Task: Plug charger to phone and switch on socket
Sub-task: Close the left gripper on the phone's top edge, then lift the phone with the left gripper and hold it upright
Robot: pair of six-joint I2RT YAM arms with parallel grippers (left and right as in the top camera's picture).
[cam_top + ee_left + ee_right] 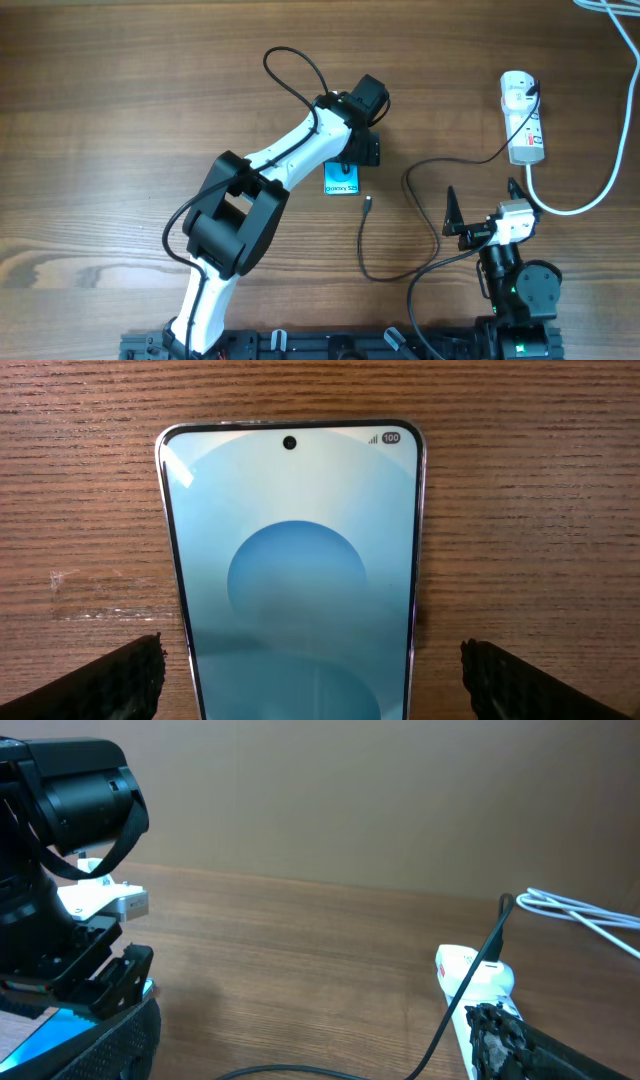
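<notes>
The phone [342, 180] lies flat on the wooden table with its turquoise screen up, and it fills the left wrist view [295, 570]. My left gripper [358, 150] is open just above the phone's middle, one finger on each side of it [310, 685], not touching. The charger's connector tip [369, 203] lies loose on the table right of the phone. Its thin black cable [405, 190] loops to a black plug [533, 92] seated in the white socket [524, 120]. My right gripper [483, 203] is open and empty, and the socket [468, 970] is by its right finger [305, 1040].
A thick white cable [600, 190] runs from the socket along the table's right edge. The left arm's white body [270, 170] crosses the table middle, and its wrist [60, 900] fills the left of the right wrist view.
</notes>
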